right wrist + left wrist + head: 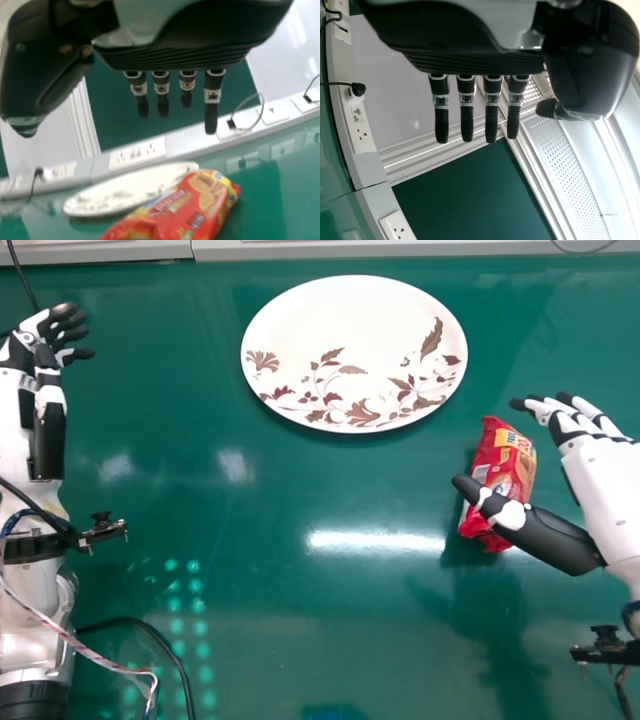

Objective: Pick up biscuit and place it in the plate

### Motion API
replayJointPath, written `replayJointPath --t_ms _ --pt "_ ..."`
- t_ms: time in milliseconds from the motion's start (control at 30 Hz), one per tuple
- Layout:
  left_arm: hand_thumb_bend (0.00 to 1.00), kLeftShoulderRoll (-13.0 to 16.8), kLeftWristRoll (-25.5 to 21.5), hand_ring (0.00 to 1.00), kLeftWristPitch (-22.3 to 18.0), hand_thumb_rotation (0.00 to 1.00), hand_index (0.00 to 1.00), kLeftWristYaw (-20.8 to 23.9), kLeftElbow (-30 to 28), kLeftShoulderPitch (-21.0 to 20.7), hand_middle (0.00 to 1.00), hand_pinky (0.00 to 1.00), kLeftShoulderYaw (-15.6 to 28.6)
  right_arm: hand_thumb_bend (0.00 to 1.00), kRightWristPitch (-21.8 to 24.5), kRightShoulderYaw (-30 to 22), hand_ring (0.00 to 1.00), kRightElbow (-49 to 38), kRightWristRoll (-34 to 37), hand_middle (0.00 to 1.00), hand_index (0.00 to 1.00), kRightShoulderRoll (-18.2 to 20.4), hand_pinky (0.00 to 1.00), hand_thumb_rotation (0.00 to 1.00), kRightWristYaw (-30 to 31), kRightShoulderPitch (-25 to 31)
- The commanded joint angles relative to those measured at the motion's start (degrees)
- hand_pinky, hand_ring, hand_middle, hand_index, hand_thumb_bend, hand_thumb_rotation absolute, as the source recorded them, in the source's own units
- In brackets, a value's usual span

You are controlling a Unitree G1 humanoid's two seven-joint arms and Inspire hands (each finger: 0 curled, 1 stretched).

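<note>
The red biscuit packet (505, 472) lies on the green table, right of and below the white plate (350, 325) with its brown leaf pattern. My right hand (590, 450) is at the packet's right, its thumb reaching over the packet's lower part and its fingers extended beyond the upper right side; nothing is gripped. In the right wrist view the right hand (161, 87) has straight fingers, with the packet (187, 207) and the plate (125, 187) below it. At the far left, my left hand (60, 330) stays with relaxed fingers; it also hangs in the left wrist view (466, 107).
The green table (250, 590) reflects the ceiling light. Black and striped cables (150, 630) trail beside the left arm. A white strip with sockets (137, 154) runs along the table's back edge.
</note>
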Motion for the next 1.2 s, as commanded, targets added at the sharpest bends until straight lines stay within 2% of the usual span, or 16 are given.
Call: replayJointPath --t_ms 0,133,267,400,533,767,1000,1167 --pt "0.18 -0.04 2.56 0.80 -1.73 0.08 0.80 1.26 3.38 2.02 0.81 0.71 -0.08 0.91 0.26 3.18 0.91 -0.13 -1.77 0.96 0.92 5.08 0.71 0.34 -4.20 2.18" --pt "0.20 0.32 7.22 0.74 -2.37 0.09 0.76 3.74 4.29 0.66 0.77 0.59 -0.68 0.91 -1.59 7.94 0.91 2.35 -5.48 0.99 0.95 11.89 0.71 0.37 -13.28 5.52" --pt "0.19 -0.08 9.76 0.71 -2.55 0.10 0.76 5.32 4.68 0.23 0.76 0.54 -1.63 0.92 -1.71 12.58 0.90 5.21 -13.48 1.00 0.97 17.67 0.68 0.44 -23.90 9.24" --pt "0.18 0.31 10.77 0.72 -2.05 0.14 0.77 5.33 5.59 -0.24 0.77 0.56 -2.90 0.94 -0.79 18.66 0.89 8.88 -20.78 0.98 0.96 23.93 0.69 0.45 -36.45 12.98" --pt "0.20 0.57 8.54 0.75 -1.33 0.15 0.77 3.72 6.71 -1.86 0.79 0.59 -4.22 0.88 3.09 25.00 0.93 11.90 -24.92 1.00 1.00 28.04 0.73 0.48 -43.19 15.19" --pt "0.18 0.82 6.88 0.77 -2.29 0.13 0.77 2.57 9.48 -4.37 0.79 0.63 -5.85 0.90 9.93 30.03 0.95 13.20 -25.45 1.00 1.00 27.22 0.75 0.45 -46.91 15.88" --pt "0.20 1.08 6.19 0.77 -4.31 0.18 0.77 2.31 12.28 -5.64 0.79 0.63 -6.56 0.92 14.87 31.95 0.97 13.46 -25.76 1.00 1.00 26.83 0.76 0.43 -47.38 15.27" --pt "0.18 1.47 4.56 0.78 -5.43 0.11 0.77 1.01 13.36 -5.97 0.79 0.66 -6.74 0.93 16.83 33.03 0.99 14.90 -25.56 1.00 1.00 26.66 0.77 0.43 -50.01 14.45"
